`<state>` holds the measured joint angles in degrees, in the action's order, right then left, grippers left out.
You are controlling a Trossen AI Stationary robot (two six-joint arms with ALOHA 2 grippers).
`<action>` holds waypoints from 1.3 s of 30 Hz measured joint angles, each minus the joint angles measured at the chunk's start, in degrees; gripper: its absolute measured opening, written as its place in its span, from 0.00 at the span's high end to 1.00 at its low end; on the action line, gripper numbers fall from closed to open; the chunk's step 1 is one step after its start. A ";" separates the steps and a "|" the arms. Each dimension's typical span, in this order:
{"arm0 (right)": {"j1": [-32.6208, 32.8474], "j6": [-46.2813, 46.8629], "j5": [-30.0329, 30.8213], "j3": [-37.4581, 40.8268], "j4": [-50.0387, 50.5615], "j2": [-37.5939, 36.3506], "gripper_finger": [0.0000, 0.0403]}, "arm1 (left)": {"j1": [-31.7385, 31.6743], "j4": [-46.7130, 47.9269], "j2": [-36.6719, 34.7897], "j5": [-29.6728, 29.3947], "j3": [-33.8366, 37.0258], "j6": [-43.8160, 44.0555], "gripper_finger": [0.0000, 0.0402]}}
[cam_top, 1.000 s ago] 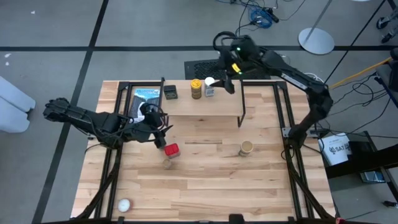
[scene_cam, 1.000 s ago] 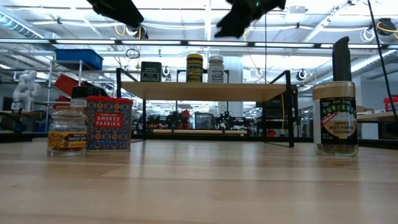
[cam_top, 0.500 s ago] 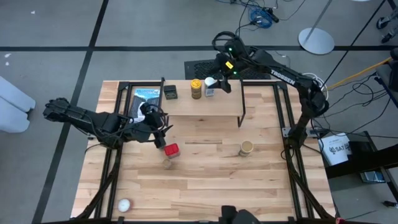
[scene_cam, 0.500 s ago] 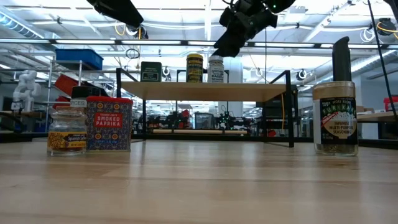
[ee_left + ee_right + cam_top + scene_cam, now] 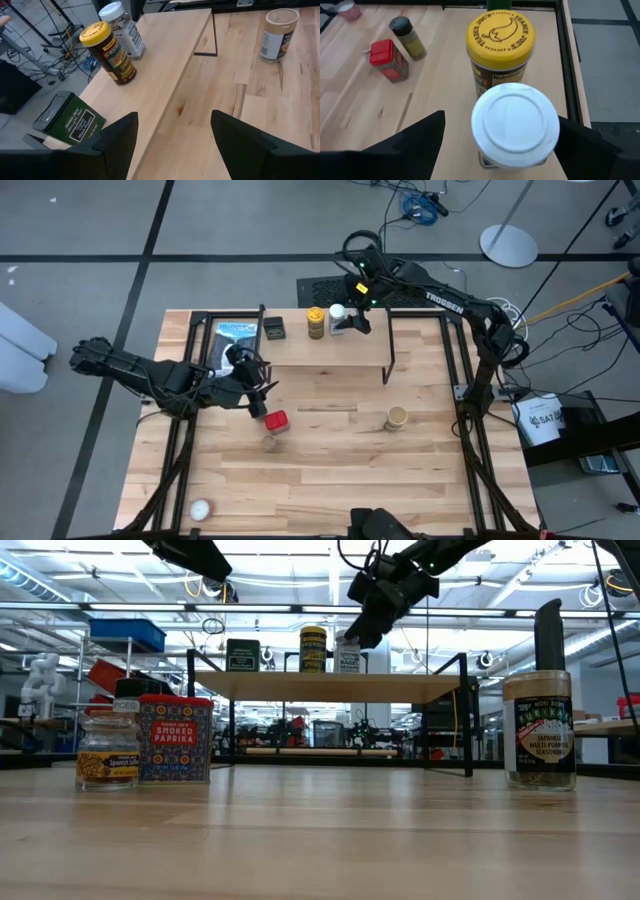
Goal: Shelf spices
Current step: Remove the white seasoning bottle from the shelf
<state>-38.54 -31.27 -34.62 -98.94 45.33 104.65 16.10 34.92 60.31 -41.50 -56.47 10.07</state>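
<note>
White-lidded jar [image 5: 515, 125], standing on the shelf [image 5: 330, 345] beside the yellow-lidded jar [image 5: 499, 47]: likely light, rigid, smooth-sided, best gripped below the lid; right hand [image 5: 500, 137] is straddling it, fingers apart.

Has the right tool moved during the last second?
Yes. The right tool came down toward the white-lidded jar on the light wood shelf.

Blue-and-black pkg [image 5: 236, 338] flat at table's [image 5: 330, 480] back-left; 1 white-lidded jar [image 5: 200, 509] near front-left corner.
</note>
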 joint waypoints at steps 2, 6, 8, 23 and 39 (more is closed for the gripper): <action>0.00 -0.50 0.01 -0.01 0.02 0.28 0.19 | 0.00 -0.02 0.00 0.00 0.00 0.00 0.35; 0.00 -1.87 0.42 -0.02 0.24 0.34 0.24 | 0.00 -0.10 0.00 0.00 0.00 0.00 0.35; 0.00 -2.23 0.45 0.00 0.33 0.34 0.26 | 0.00 -0.40 0.00 0.16 0.00 0.00 0.35; 1.05 -2.86 3.31 0.00 0.72 0.34 0.48 | 0.00 -1.53 0.00 0.94 0.02 -0.07 0.35; 2.33 1.66 4.24 0.09 3.41 -3.33 0.52 | 0.00 -5.09 -1.92 0.64 0.02 -3.19 0.35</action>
<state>-36.21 -29.61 -30.38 -98.85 48.74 101.31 16.10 29.82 58.39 -40.86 -56.45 6.88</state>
